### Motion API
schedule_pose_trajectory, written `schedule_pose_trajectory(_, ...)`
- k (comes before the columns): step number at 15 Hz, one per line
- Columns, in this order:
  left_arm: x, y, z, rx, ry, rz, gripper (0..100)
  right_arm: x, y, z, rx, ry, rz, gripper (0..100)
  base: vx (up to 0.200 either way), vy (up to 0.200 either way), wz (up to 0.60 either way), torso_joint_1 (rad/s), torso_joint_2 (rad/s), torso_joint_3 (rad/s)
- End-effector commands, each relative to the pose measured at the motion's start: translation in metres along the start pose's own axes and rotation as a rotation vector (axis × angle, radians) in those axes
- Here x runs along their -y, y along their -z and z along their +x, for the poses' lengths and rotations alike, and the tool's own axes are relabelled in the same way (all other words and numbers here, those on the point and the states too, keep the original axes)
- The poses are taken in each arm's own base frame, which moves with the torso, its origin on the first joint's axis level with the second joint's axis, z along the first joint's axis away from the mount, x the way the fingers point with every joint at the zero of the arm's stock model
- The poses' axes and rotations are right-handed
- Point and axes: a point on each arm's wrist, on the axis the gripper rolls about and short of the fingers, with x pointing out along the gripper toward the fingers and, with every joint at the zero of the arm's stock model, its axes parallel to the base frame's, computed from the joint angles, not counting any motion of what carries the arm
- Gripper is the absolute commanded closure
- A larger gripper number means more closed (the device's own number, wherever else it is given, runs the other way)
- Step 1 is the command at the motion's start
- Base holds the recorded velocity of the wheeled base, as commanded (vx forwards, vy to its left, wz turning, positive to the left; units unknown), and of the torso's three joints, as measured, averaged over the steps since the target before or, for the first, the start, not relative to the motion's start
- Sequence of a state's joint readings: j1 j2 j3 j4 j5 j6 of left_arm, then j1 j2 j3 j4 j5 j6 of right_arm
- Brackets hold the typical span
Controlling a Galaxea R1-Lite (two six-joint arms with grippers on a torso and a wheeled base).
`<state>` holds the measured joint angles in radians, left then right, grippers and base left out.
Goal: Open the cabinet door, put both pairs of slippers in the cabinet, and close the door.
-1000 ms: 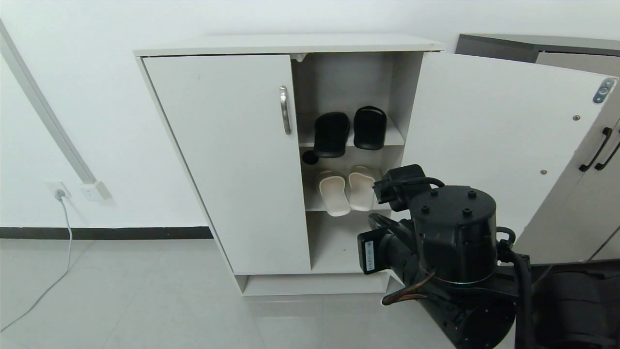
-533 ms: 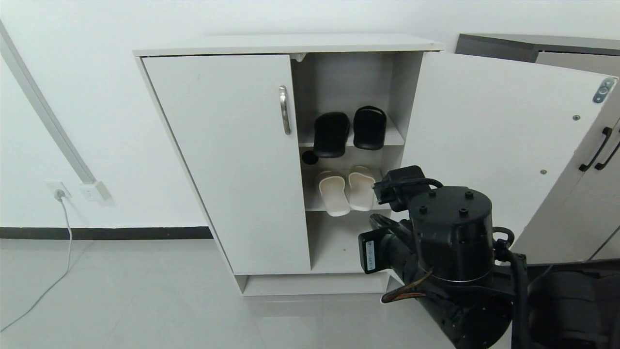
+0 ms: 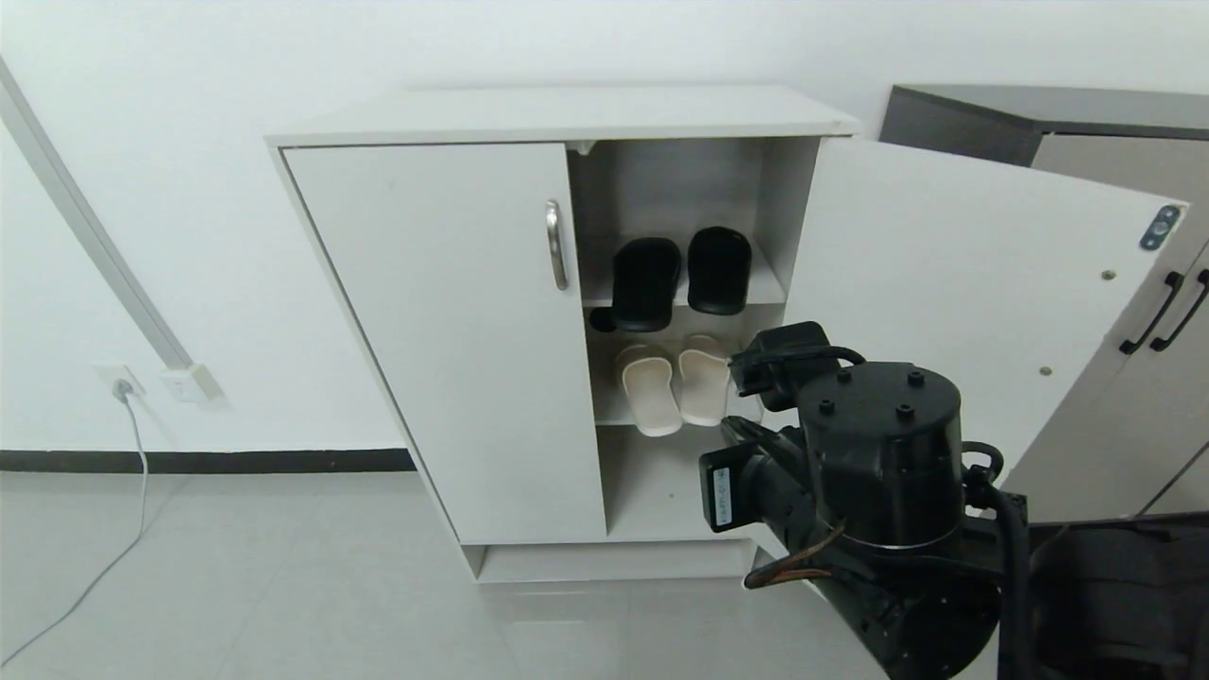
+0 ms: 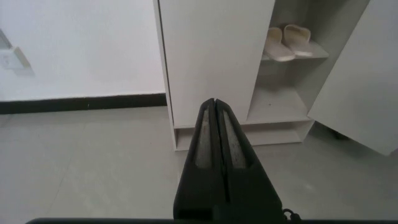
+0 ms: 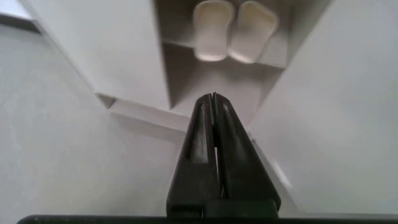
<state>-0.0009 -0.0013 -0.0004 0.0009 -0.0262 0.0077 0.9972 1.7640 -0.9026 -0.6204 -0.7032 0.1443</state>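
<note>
Head view: black slippers [image 3: 680, 272] side by side on upper shelf of cabinet [image 3: 567, 111], one overhanging shelf's front edge; cream slippers [image 3: 672, 389] paired on shelf below. Beside them, right door [image 3: 945, 283] swung wide open, left door [image 3: 444, 331] shut. Farther out, left jaws and right jaws both clenched, empty, above floor [image 3: 236, 586] before cabinet.

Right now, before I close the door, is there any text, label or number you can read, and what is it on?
No text can be read in any view.
White sticker on the right arm: carries print, too small and blurred to read.
Cabinet, black slippers, beige slippers, wall socket: no markings visible.
</note>
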Motion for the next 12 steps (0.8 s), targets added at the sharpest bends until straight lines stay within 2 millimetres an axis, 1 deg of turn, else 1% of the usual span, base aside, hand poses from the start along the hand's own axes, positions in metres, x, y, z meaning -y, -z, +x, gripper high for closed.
schedule_pose_trajectory(1, 0.0, 0.0002, 0.0001, -0.002, 0.001, 0.0, 100, 0.0005, 0.0003, 0.0003, -0.002, 0.001, -0.002, 100, 0.0, 0.0, 0.0, 0.017, -0.53, -0.334)
schedule_pose_trajectory(6, 0.0, 0.0002, 0.0001, -0.002, -0.001, 0.0, 100, 0.0002, 0.0008, 0.0006, -0.004, 0.0, -0.003, 100, 0.0, 0.0, 0.0, 0.112, -0.47, -0.347)
schedule_pose_trajectory(12, 0.0, 0.0002, 0.0001, -0.002, 0.001, 0.0, 100, 0.0006, 0.0007, 0.0009, -0.004, 0.001, -0.002, 100, 0.0, 0.0, 0.0, 0.161, -0.48, -0.324)
